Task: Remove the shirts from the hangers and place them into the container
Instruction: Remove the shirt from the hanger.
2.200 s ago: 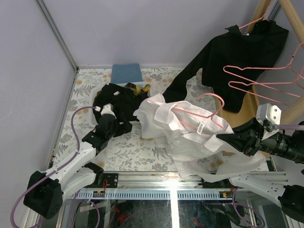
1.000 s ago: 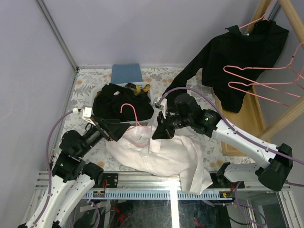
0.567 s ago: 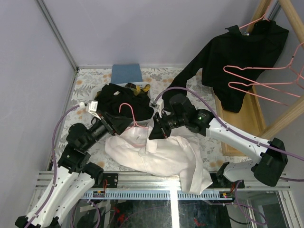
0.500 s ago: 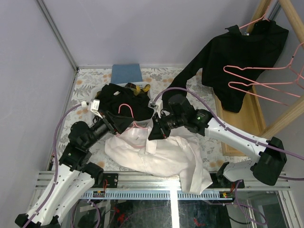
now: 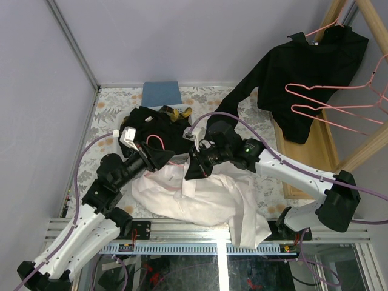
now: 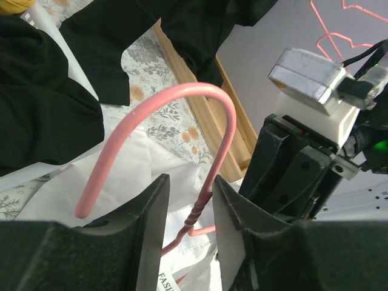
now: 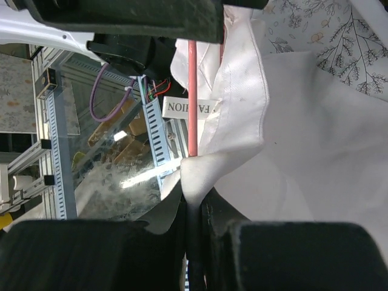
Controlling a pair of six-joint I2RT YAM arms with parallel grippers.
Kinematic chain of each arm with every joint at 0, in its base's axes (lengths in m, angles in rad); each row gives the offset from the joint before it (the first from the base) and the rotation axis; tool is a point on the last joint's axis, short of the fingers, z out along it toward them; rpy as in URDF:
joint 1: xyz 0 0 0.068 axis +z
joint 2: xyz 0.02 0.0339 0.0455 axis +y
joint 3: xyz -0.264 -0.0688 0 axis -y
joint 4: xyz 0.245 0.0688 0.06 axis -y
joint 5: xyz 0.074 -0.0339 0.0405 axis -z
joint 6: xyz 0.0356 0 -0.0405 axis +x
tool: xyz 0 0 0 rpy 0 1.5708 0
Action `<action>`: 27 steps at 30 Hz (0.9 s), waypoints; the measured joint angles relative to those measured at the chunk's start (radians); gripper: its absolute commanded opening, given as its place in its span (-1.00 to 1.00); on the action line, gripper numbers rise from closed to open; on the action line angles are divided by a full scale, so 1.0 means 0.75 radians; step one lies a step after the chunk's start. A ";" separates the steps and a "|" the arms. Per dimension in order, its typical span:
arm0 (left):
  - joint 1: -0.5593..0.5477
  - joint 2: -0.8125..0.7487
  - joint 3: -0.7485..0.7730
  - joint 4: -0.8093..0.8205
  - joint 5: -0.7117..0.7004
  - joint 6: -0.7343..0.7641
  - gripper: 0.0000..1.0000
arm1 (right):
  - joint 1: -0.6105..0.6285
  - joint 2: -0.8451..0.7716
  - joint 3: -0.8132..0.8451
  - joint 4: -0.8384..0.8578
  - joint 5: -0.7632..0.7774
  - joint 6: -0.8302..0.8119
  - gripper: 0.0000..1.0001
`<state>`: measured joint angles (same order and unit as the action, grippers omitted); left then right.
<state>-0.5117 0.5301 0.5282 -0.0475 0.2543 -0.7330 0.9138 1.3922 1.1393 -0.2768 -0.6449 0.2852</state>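
The white shirt (image 5: 206,194) lies crumpled on the worktop (image 5: 109,121) between the two arms, with its pink hanger (image 6: 188,88) inside the collar and only the hook standing out. The left gripper (image 6: 191,185) has its jaws part open on either side of the twisted neck of the hanger, not yet pressing it. The right gripper (image 7: 194,194) has its jaws closed on a fold of the white shirt at the collar, just where the pink wire runs in; whether the wire is nipped too, I cannot tell. If it is, I think a pull on the hook would drag shirt and hanger together. The thin wire could also slip from a loose grip, or a hanger shoulder could catch in the collar. The container (image 5: 163,110) at the back left is almost hidden: a black shirt (image 5: 148,124) fills it, with the plaid shirt (image 5: 179,113) at its edge. The white one has not gone in yet.
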 measured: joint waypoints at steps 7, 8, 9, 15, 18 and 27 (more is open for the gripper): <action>-0.021 0.005 -0.009 -0.011 -0.014 0.040 -0.99 | 0.006 -0.002 0.013 -0.008 0.017 0.008 -0.06; -0.022 0.003 -0.011 -0.026 -0.015 0.043 -0.99 | 0.006 -0.006 0.015 -0.010 0.037 0.011 0.16; -0.022 -0.002 -0.012 -0.032 -0.016 0.043 -1.00 | 0.006 -0.009 0.019 -0.017 0.056 0.010 0.26; -0.024 -0.030 -0.012 -0.046 -0.044 0.048 -1.00 | 0.010 -0.080 0.048 -0.111 0.214 -0.035 0.33; -0.024 -0.034 -0.012 -0.057 -0.047 0.051 -0.99 | 0.010 -0.127 0.048 -0.117 0.247 -0.036 0.02; -0.025 -0.011 -0.008 -0.116 -0.066 0.052 -0.99 | 0.013 -0.146 0.048 -0.090 0.239 -0.019 -1.00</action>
<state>-0.5304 0.5217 0.5220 -0.1345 0.2047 -0.6941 0.9237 1.2827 1.1751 -0.3443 -0.4660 0.2710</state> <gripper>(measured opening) 0.033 0.088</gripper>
